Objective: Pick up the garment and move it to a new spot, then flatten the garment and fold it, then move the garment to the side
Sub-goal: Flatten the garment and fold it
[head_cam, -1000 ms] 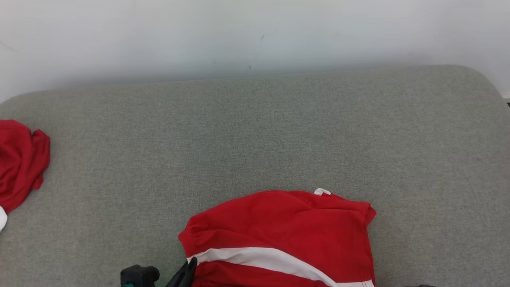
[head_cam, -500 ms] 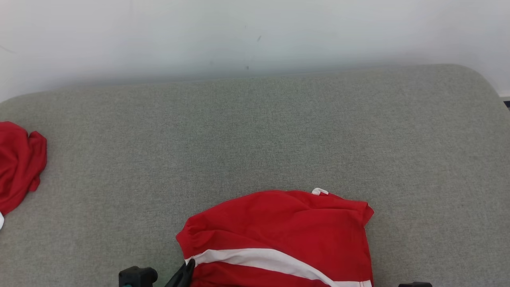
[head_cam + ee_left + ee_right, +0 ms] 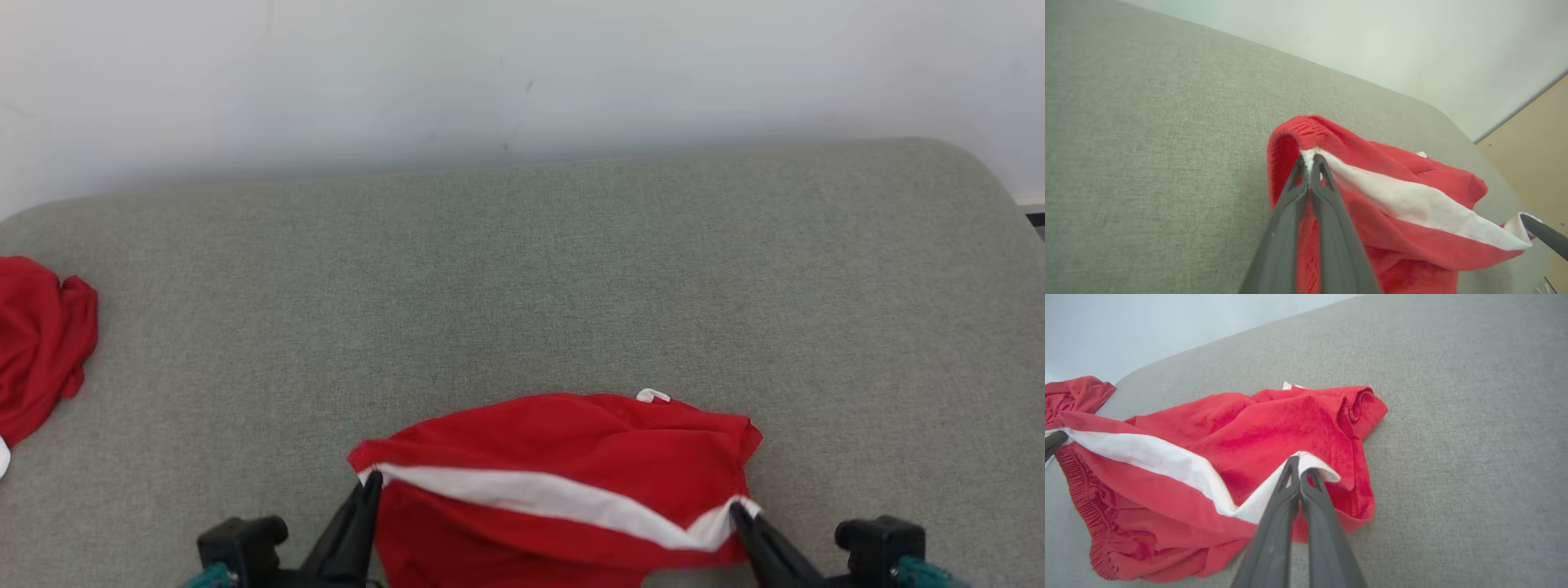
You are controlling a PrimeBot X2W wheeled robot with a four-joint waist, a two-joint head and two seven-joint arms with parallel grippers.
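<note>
My left gripper [image 3: 373, 480] and right gripper [image 3: 738, 510] each pinch tight on the red garment's [image 3: 588, 433] white stripe [image 3: 531, 490]; I can't read its tag [image 3: 652, 396].

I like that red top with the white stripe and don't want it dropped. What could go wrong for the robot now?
1. The left end effector and right end effector each pinch only a thin bit of the white stripe on the garment, so it might slip out when lifted.
2. The garment is bunched and wrinkled on the grey cushion, so the fold could come out messy.
3. Another red cloth lies at the left; moving that way could mix them up.
</note>
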